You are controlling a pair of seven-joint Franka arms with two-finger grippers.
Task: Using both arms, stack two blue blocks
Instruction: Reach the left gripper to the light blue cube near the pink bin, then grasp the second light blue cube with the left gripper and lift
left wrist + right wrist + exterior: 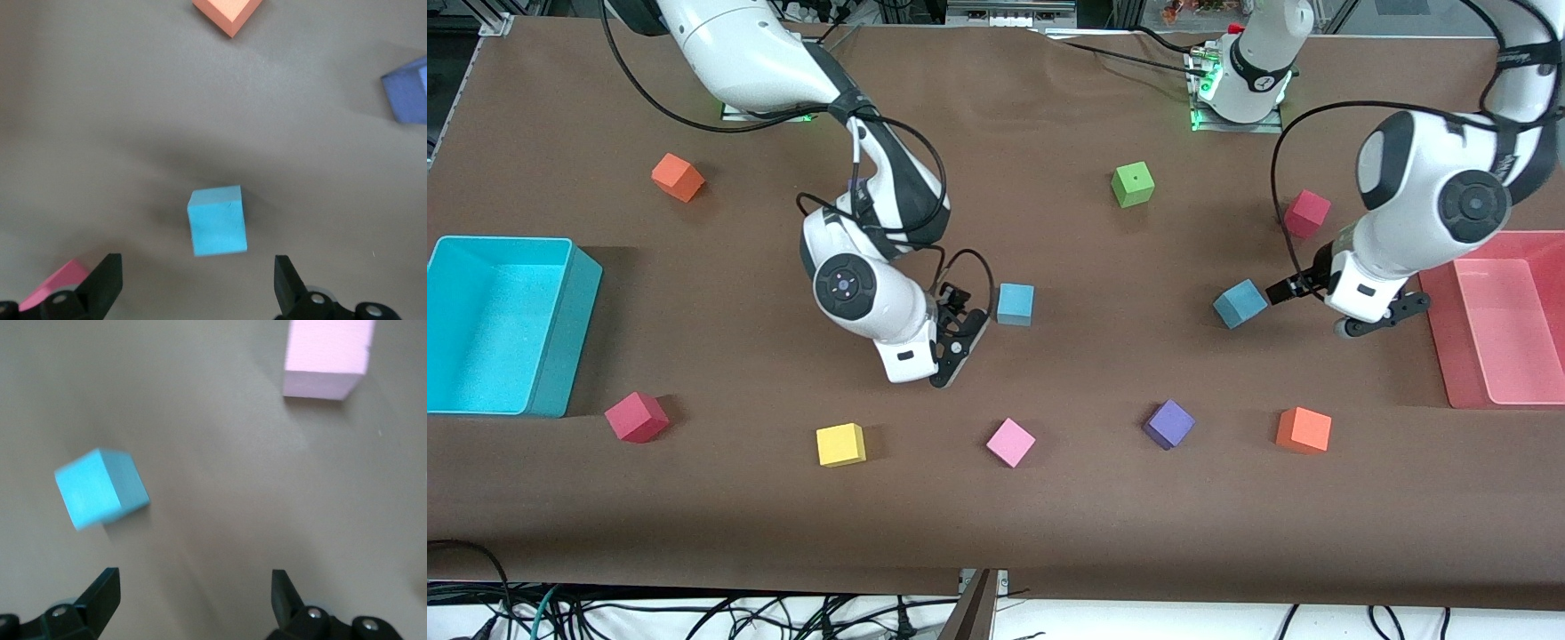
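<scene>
I saw two small sky-blue foam cubes sitting apart on the brown cloth worktop (pixel 1049 107), mid-table: one (pixel 1016 304) just beside my right gripper (pixel 959 342), the other (pixel 1240 303) just beside my left gripper (pixel 1352 307), toward the left arm's end. Both grippers were spread wide, grasping nothing.

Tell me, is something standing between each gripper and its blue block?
Nothing visible does. The open left gripper has its blue block ahead on bare cloth. The open right gripper has the other blue block ahead too, off to one side of its fingers.
</scene>
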